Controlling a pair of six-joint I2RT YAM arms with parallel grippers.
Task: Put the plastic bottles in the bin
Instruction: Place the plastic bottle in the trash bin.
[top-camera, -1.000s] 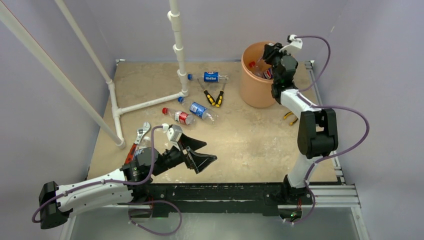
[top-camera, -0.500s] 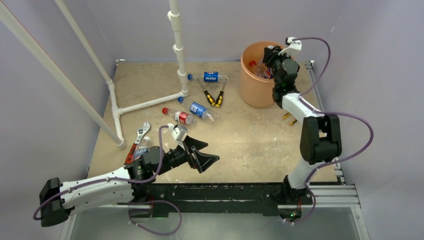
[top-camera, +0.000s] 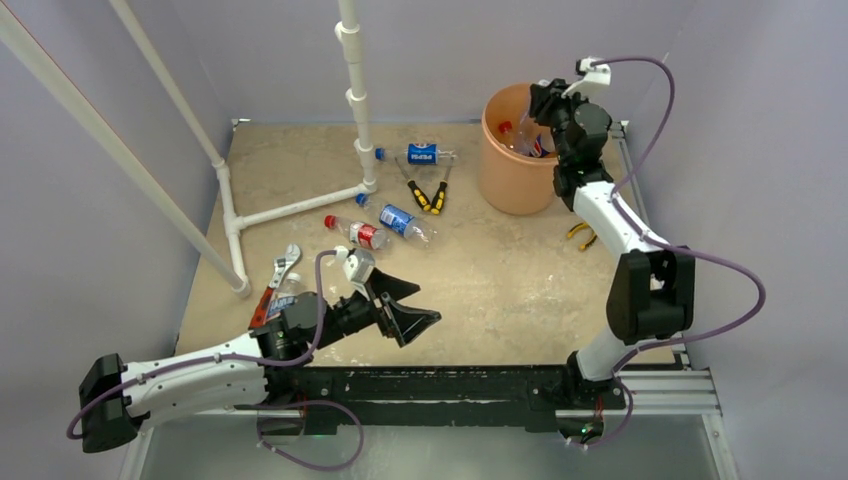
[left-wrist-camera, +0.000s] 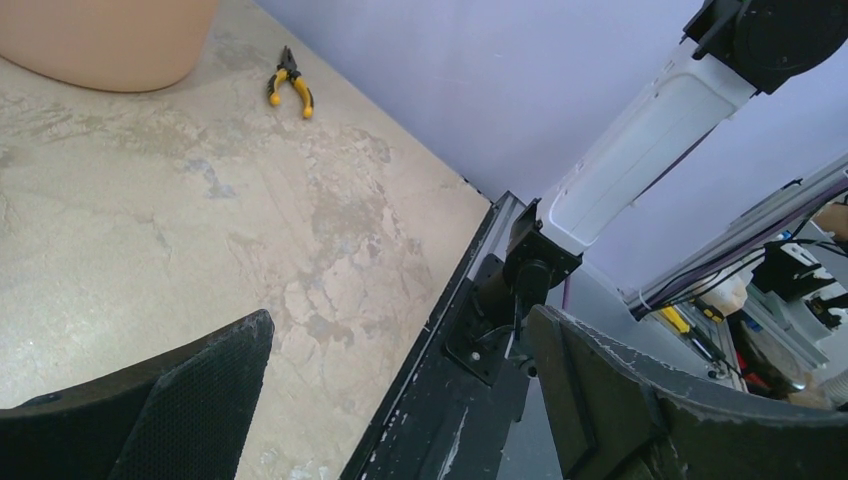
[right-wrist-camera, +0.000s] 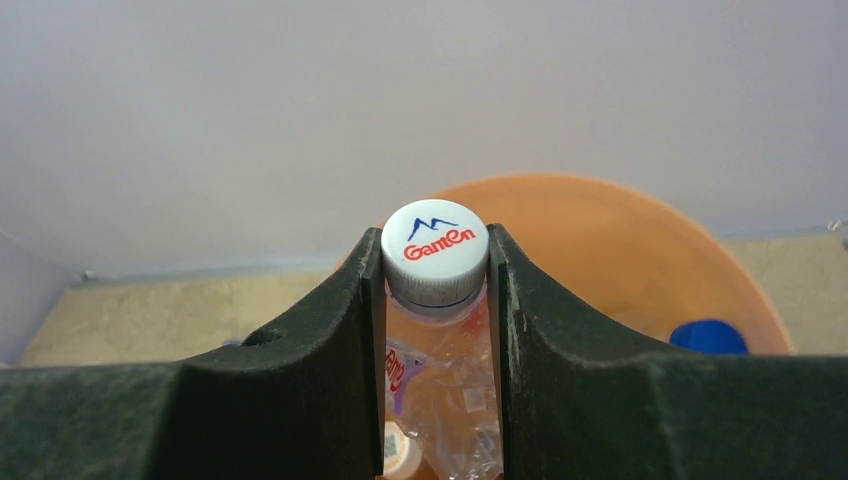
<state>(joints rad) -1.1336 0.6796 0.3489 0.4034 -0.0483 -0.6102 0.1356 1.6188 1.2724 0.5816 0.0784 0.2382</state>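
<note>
My right gripper (top-camera: 545, 108) is shut on a clear bottle with a white cap (right-wrist-camera: 435, 250), holding it by the neck over the orange bin (top-camera: 505, 175). The bin's inside (right-wrist-camera: 620, 230) lies right under the bottle, with a blue cap (right-wrist-camera: 708, 338) and other bottles in it. Four bottles lie on the table: one by my left arm, one with a blue label (top-camera: 425, 154) at the back, another blue one (top-camera: 400, 220) and a red-capped one (top-camera: 358, 233) side by side. My left gripper (top-camera: 418, 303) is open and empty above the table's front, also seen in the left wrist view (left-wrist-camera: 400, 330).
A white pipe frame (top-camera: 300, 205) stands at the back left. Yellow-and-black screwdrivers (top-camera: 428, 195) lie left of the bin, and a pair (top-camera: 580, 235) of pliers lies to its right. A red-handled wrench (top-camera: 275, 280) lies by my left arm. The bin's base (left-wrist-camera: 100, 40) shows in the left wrist view.
My right arm has risen a little with the bottle, staying over the bin. My left gripper moved slightly to the right.
</note>
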